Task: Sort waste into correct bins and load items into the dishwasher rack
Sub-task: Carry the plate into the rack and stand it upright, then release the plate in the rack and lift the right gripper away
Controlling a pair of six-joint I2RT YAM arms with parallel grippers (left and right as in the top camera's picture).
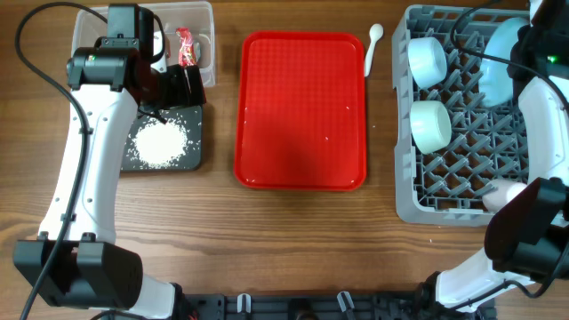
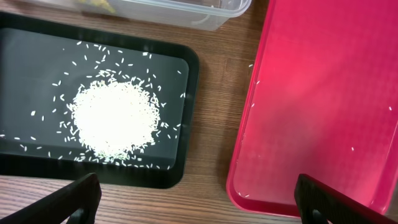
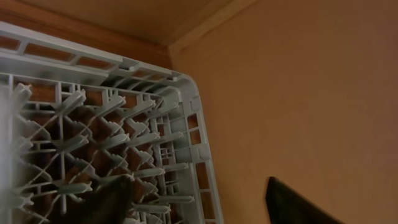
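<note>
The black tray (image 1: 197, 151) holds a heap of white rice grains (image 1: 160, 142), also plain in the left wrist view (image 2: 115, 118). Behind it the clear tub (image 1: 206, 18) holds a red wrapper (image 1: 185, 46); a yellow-brown scrap (image 2: 99, 5) shows at its edge. My left gripper (image 2: 199, 208) is open and empty above the table between the black tray and the red tray. The grey rack (image 1: 404, 133) holds two pale bowls (image 1: 427, 60) (image 1: 431, 124) and a pale blue plate (image 1: 498, 58). My right gripper (image 3: 205, 202) is open and empty over a rack corner (image 3: 193, 106). The yellow cup is not in view.
The flat red serving tray (image 1: 302, 111) lies in the middle with a few stray grains (image 2: 249, 194). A white spoon (image 1: 373, 44) lies on the wood between the red tray and the rack. A white item (image 1: 502, 191) sits at the rack's near right, partly under my right arm.
</note>
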